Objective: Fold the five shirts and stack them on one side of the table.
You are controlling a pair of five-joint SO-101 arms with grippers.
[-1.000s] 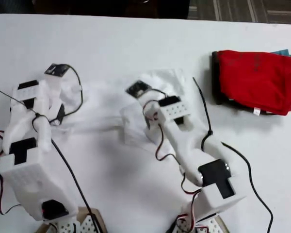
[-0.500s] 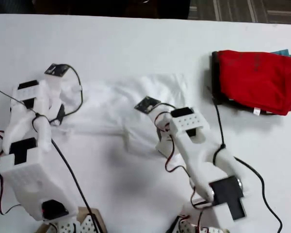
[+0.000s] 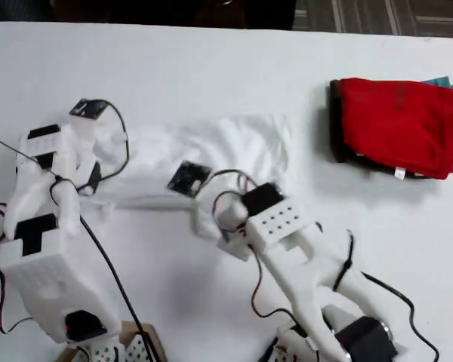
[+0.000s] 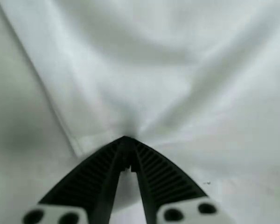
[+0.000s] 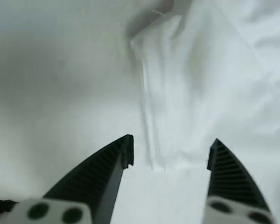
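A small white tag (image 3: 399, 173), its print too small to read, hung from the folded red shirt (image 3: 400, 121) topping the stack (image 3: 337, 128) at the right of the white table (image 3: 211, 68). The crumpled white shirt (image 3: 219, 147) lay mid-table. The left gripper (image 4: 127, 142) pinched its fabric, and the right gripper (image 5: 170, 151) gaped over its edge. Beyond the table lay grey carpet (image 3: 377, 15).

We see a broad white table (image 3: 211, 68) under even light, with grey floor (image 3: 377, 15) striped in paler lines beyond the table's far right edge, and a dark shape (image 3: 136, 11) we cannot identify beyond its far left edge.
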